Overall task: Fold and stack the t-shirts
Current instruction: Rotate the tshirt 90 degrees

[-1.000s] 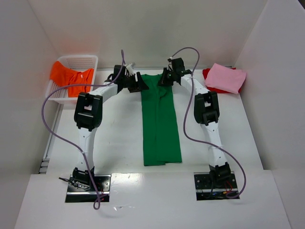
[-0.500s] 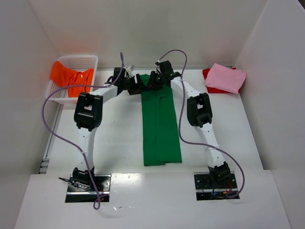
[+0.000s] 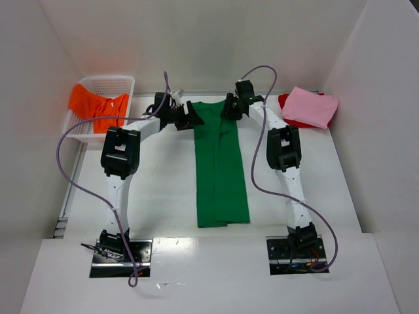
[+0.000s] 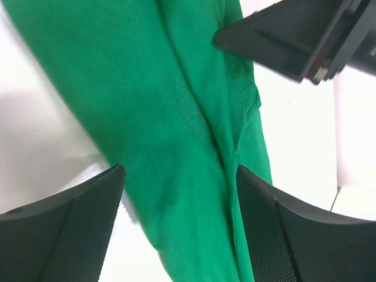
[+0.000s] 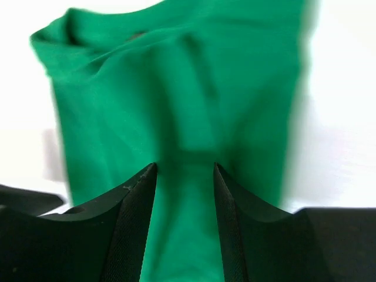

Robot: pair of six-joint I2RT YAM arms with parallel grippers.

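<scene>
On the table (image 3: 163,190) the green t-shirt (image 3: 221,163) lies folded in a long strip. At its far collar, wrist views show my left tool (image 4: 179,170) wide, right tool (image 5: 185,167) half-parted, both empty. Only overhead: pink t-shirt (image 3: 311,106) on red t-shirt (image 3: 288,119), orange t-shirt (image 3: 98,108) in basket (image 3: 108,82).

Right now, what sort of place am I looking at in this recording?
Probably a lab robot test cell: a white table boxed in by plain white panels, left arm and right arm bolted at its near edge, a green t-shirt laid flat between them.

white table (image 3: 163,190) w/ green shirt (image 3: 221,170) flat mid, basket (image 3: 108,80) far left, red shirt (image 3: 294,122) far right.
</scene>
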